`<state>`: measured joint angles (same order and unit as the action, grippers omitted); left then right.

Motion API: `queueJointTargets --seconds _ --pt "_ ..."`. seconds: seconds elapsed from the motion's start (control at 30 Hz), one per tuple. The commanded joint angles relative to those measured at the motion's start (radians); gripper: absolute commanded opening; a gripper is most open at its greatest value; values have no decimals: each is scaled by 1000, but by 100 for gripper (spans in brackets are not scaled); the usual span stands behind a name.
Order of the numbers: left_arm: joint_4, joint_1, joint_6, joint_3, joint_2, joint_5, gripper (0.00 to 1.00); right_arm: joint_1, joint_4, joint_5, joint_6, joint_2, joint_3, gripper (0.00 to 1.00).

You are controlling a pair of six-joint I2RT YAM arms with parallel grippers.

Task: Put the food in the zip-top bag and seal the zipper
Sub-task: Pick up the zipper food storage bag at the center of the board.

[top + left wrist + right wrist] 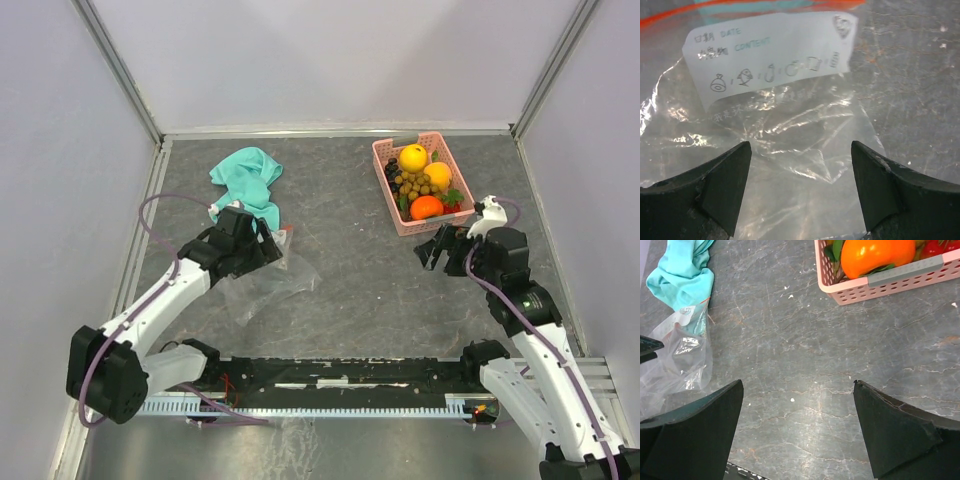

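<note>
Grey marbled table, pale walls on three sides.

- Left pincer: open, jaws spread wide, low over the zip-top bag. One finger sits to each side of its crumpled middle. Nothing gripped. My guess is that I'm lined up to pinch the film and lift one wall so the mouth gapes.
- Bag: flat, empty. Zipper on its far edge, lying against the teal cloth.
- White label on the bag reads "DATE" and "CONTENT". The characters beside them are unclear. A row of small food icons runs below.
- Right pincer: open, empty, over bare table well right of the bag. Probably waiting to fetch.
- Food: lemon, orange fruit, grapes and strawberry are all in the pink basket. That is well apart from the bag, right and farther back. None bagged yet.
</note>
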<state>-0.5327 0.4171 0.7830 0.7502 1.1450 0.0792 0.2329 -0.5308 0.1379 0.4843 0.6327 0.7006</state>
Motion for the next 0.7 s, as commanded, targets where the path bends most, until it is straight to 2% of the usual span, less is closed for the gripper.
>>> queueJointTargets --seconds 0.0,0.13,0.27,0.67 --pt "-131 52 -197 144 -51 24 87 1 60 48 18 0 4 99" --pt "-222 130 -294 207 -48 -1 91 2 64 71 11 6 -4 99" --pt "-239 210 -331 217 -45 -30 97 2 71 78 13 9 -13 99" --pt "-310 535 -505 322 138 281 97 3 84 83 20 31 -19 99"
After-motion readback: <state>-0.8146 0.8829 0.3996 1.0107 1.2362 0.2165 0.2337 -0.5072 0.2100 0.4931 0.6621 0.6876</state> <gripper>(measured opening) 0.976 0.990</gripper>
